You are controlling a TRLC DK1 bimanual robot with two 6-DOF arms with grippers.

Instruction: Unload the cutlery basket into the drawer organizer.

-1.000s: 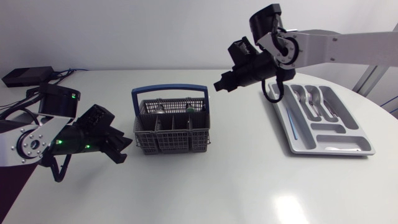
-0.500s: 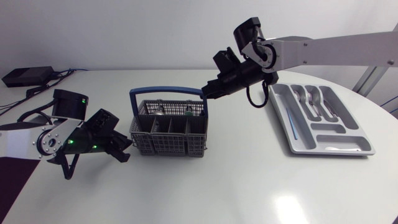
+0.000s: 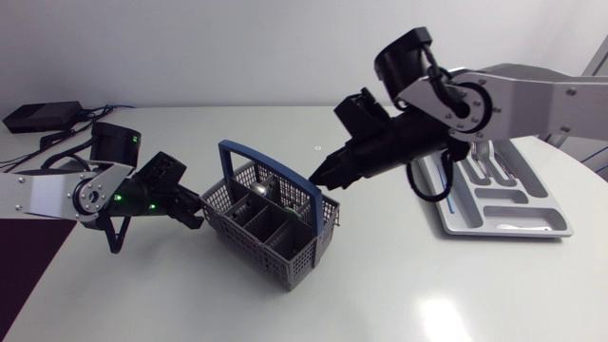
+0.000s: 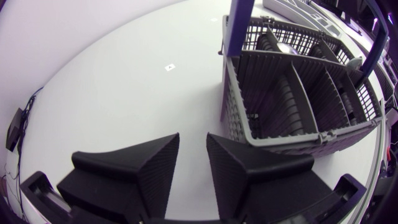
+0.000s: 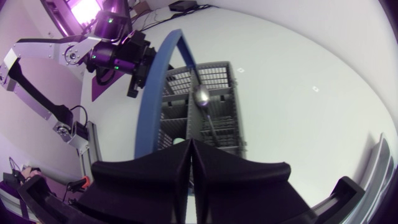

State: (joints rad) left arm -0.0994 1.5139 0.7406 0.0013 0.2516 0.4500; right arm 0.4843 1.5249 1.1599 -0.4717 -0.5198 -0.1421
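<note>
Both arms flank the grey cutlery basket (image 3: 294,261), which stands askew on the worktop (image 3: 399,294) with its blue handle (image 3: 266,163) upright. My left fingers (image 4: 174,146), a narrow gap apart and holding nothing, sit just beside the basket's near corner. My right fingers (image 5: 189,155) are pressed together over the basket's opposite rim, with a spoon (image 5: 202,96) in the basket just ahead. The drawer organizer (image 3: 503,231) lies well beyond the basket, on my right.

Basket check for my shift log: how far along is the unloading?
Done: cutlery lies in the organizer. In hand: nothing visibly; the right gripper is shut just over the basket, the left gripper open beside it. Left: at least one spoon in the basket.
</note>
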